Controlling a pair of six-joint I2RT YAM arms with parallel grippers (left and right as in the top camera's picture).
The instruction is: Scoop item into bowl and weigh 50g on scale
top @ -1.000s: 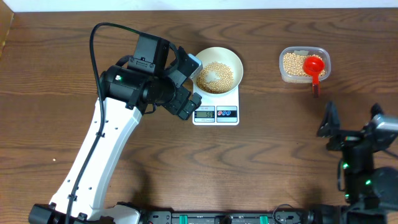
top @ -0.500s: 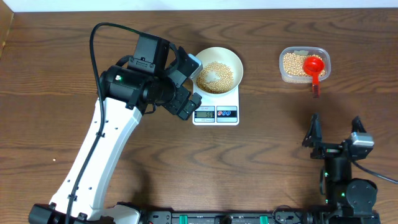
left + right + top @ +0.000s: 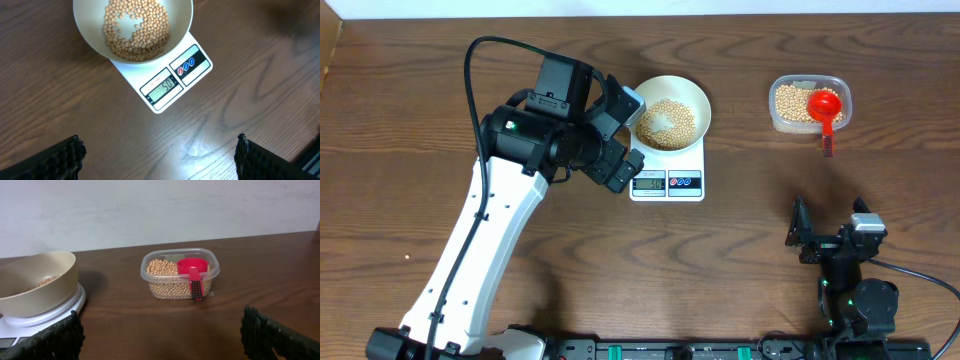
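The white bowl (image 3: 692,100) stands on the white scale (image 3: 667,183) at the table's middle back, with tan beans (image 3: 667,122) inside. In the left wrist view the bowl (image 3: 182,20), its beans (image 3: 134,27) and the scale (image 3: 172,85) show; the display reads 50. My left gripper (image 3: 620,135) hovers open and empty just left of the scale; it also shows in its wrist view (image 3: 159,157). My right gripper (image 3: 828,235) is open and empty at the front right, its fingers also in its wrist view (image 3: 162,337), facing the tub and scoop.
A clear plastic tub (image 3: 809,104) of beans stands at the back right with a red scoop (image 3: 826,110) resting in it, handle over the front rim. In the right wrist view the tub (image 3: 180,275) and scoop (image 3: 193,270) sit ahead. A white wall lies behind.
My right arm has drawn back toward the front edge and to the left, folding down low. The left arm, bowl, scale and tub have not moved.
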